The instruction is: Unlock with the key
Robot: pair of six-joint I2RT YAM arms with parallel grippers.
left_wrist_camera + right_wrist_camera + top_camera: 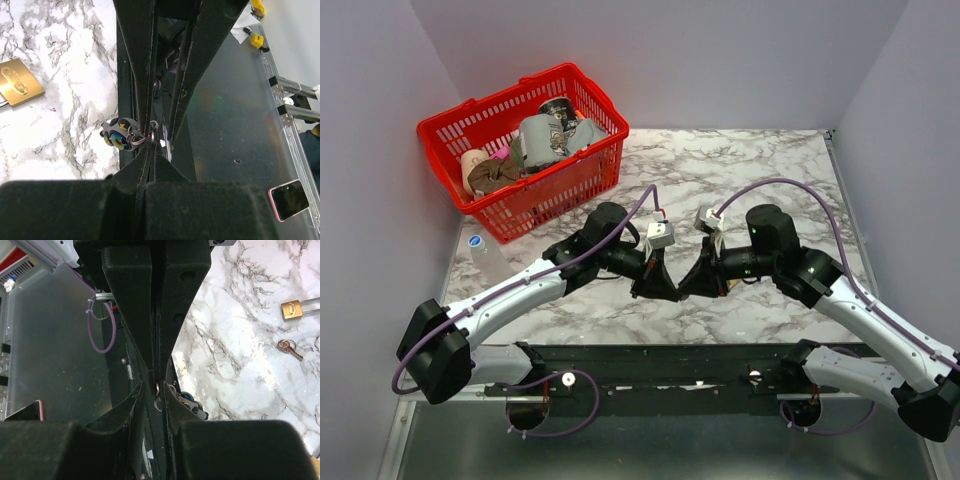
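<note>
My two grippers meet tip to tip over the table's front edge. My left gripper (pixel 665 290) (pixel 151 144) is shut on a thin metal key ring (pixel 152 128) that carries a multicoloured fob (pixel 120 138). My right gripper (pixel 691 288) (pixel 159 390) faces it with its jaws narrowly apart around the same ring (pixel 158 396); the fob (pixel 192 402) hangs just beside them. No key shows among the fingers. A brass padlock (pixel 17 82) (pixel 291 309) lies on the marble, apart from both grippers.
A small red-headed key (pixel 287 346) lies near the padlock. A red basket (pixel 455 135) of items stands at the back left, with a clear bottle (pixel 485 252) beside it. A phone (pixel 287 200) lies on the grey shelf below the table edge.
</note>
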